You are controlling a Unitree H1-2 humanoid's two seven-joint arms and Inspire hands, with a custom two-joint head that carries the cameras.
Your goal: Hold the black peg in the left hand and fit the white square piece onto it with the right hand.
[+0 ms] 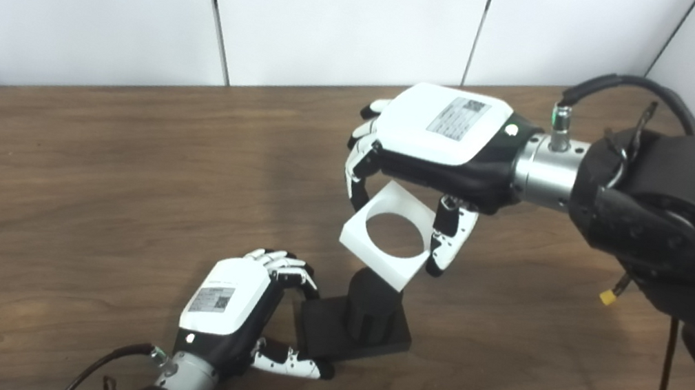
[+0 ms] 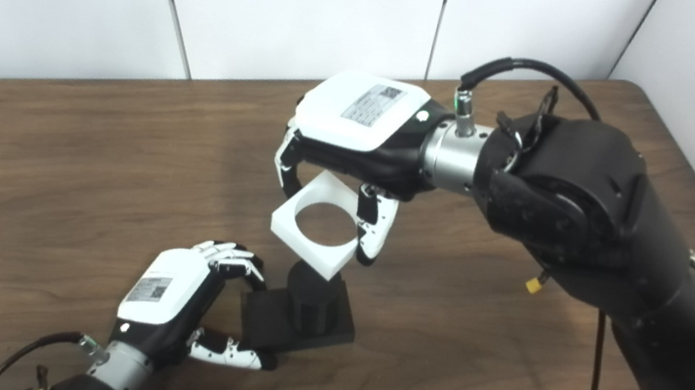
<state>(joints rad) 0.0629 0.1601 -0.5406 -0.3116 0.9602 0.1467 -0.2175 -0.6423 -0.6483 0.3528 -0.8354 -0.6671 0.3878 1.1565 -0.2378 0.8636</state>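
- Wooden table [image 1: 78, 180], white wall panels behind.
- Left hand [image 1: 230, 316] fingers pinch black peg [image 1: 372, 303] base; peg axis upright.
- Right hand [image 1: 432, 146] fingers clamp white square piece [image 1: 391, 233], tilted, hole just above the peg top.

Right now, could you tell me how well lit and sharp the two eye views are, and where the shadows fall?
Left eye view: even, soft light, everything sharp; a faint shadow lies on the table beneath the right hand and white square piece. Right eye view: same sharpness; the black peg shows little surface detail, and the left hand has no glare.
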